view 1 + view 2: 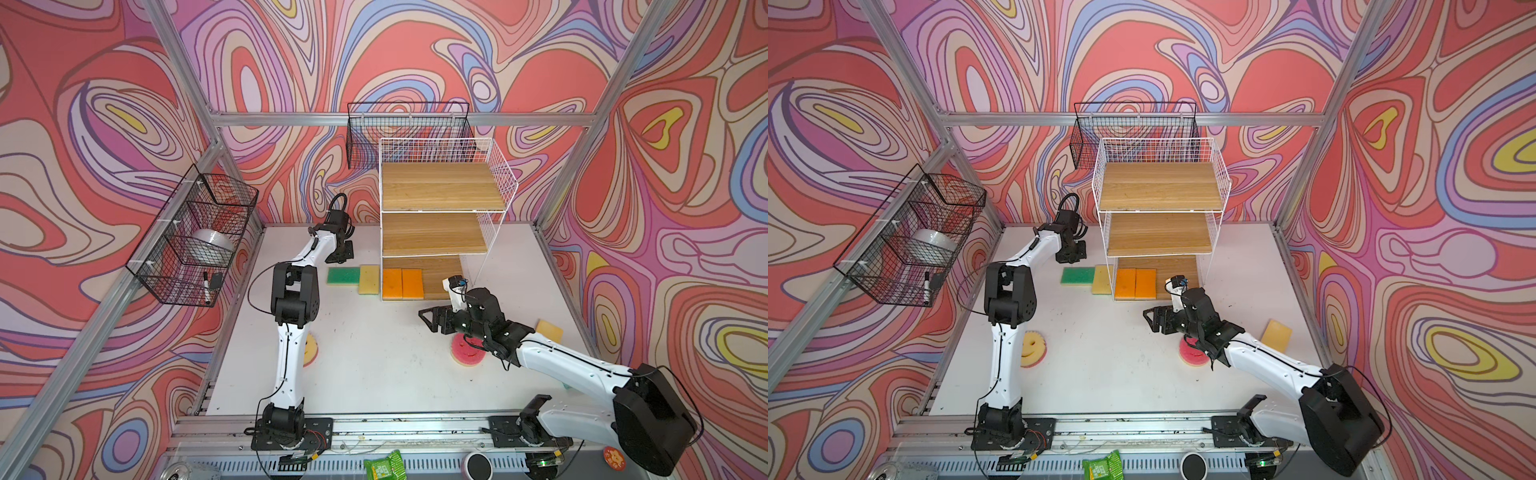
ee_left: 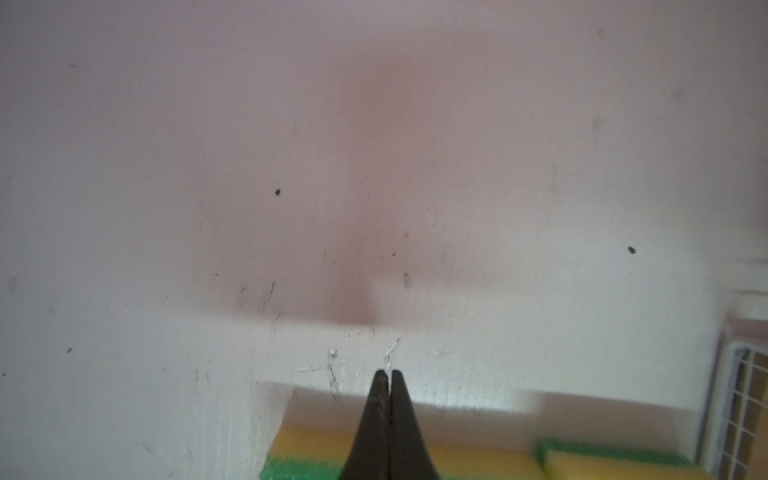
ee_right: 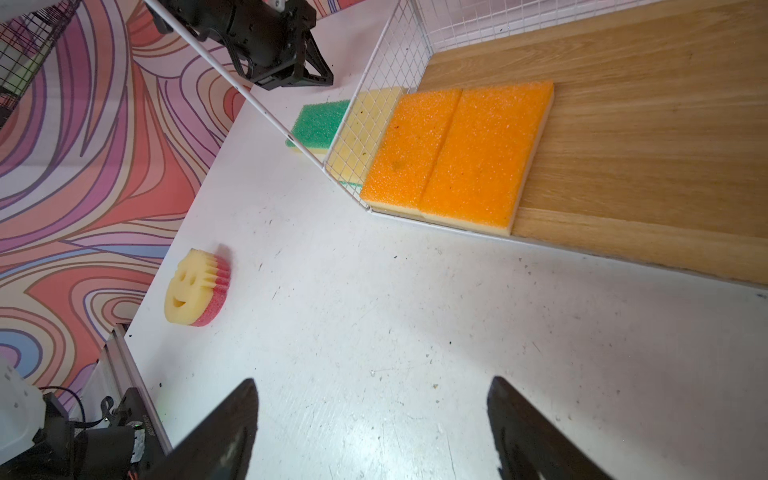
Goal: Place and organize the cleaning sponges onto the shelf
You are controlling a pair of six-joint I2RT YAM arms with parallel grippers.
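Top views first: in both, the tall white wire-grid shelf with three light wooden boards (image 1: pixel 440 187) stands at the back of the white tabletop (image 1: pixel 374 374). A pair of rectangular orange-faced foam sponges (image 1: pixel 402 284) lies side by side on the front left corner of its bottom board. Just outside that corner, on the table, a yellow rectangular sponge (image 1: pixel 369 279) sits against the wire side with a green-faced rectangular sponge (image 1: pixel 343 275) right beside it. The left gripper (image 1: pixel 338 255) points down just behind the green one. The right gripper (image 1: pixel 428 318) hangs in front of the shelf, and a round pink smiley sponge (image 1: pixel 463 351) peeks out from under that arm. A second yellow rectangular pad (image 1: pixel 549 330) lies well off toward the table's right edge, and a round yellow-faced smiley sponge (image 1: pixel 1032 343) sits by the left arm. Left wrist view: the black fingers are pressed tight together, low over the tabletop, though it's too blurry to tell if they touch it, with green-and-yellow foam edges next to them. Right wrist view: the fingers are spread wide over the tabletop, gripping nothing, facing the orange pair.
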